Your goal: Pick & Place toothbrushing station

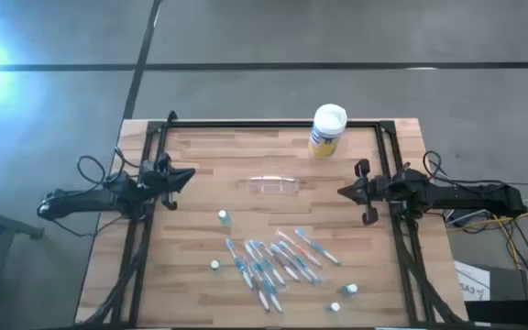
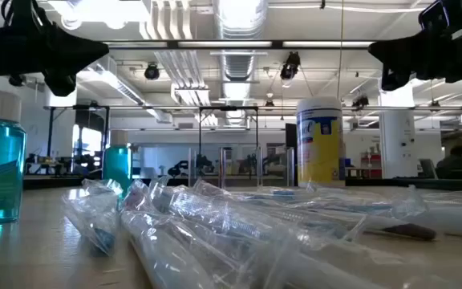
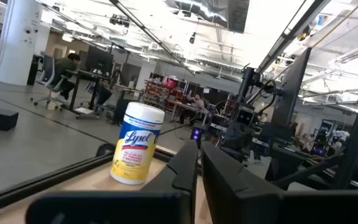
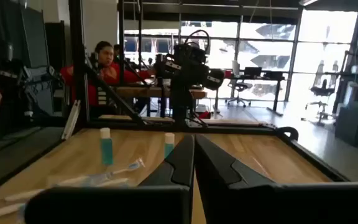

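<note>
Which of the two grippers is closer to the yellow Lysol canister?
The right gripper, by a wide margin. It sits off the canister's right side; the left gripper waits farther away, across the table to its left.

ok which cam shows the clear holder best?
High view: the clear holder stands upright mid-table, whole outline visible, apart from the toothbrushes. I can't pick it out in the low or wrist views.

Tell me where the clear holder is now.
In the high view the clear holder stands upright near the table's middle, between the two arms, with the yellow canister behind it and the toothbrushes in front.
</note>
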`<state>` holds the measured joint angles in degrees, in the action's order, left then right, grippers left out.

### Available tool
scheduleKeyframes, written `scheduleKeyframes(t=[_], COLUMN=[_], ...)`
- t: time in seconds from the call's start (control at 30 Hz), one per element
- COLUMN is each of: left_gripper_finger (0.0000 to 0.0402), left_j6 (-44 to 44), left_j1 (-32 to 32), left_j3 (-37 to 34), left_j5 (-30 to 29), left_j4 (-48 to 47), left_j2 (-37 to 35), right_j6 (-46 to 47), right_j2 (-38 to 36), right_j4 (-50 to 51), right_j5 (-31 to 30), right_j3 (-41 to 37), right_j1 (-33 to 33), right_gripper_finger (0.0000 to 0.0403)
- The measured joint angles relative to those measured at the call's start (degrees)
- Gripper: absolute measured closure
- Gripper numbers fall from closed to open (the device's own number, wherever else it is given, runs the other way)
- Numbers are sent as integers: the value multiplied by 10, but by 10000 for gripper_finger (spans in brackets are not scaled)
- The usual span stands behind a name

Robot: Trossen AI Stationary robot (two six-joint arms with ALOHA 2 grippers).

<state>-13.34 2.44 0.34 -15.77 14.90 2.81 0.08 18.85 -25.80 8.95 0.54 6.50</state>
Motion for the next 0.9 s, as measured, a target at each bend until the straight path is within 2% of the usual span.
scheduleKeyframes(t=[0.1, 0.43, 0.9], left_gripper_finger=[376, 376, 376], left_j6=[4, 36, 38], left_j1=[0, 0, 0], left_j3=[0, 0, 0], left_j5=[0, 0, 0], left_j4=[0, -1, -5], left_j2=[0, 0, 0], right_j6=[-20, -3, -1], right_j2=[0, 0, 0], right_j4=[2, 3, 9], right_j5=[0, 0, 0], right_j3=[0, 0, 0], right_j1=[0, 0, 0], right_gripper_finger=[394, 394, 394])
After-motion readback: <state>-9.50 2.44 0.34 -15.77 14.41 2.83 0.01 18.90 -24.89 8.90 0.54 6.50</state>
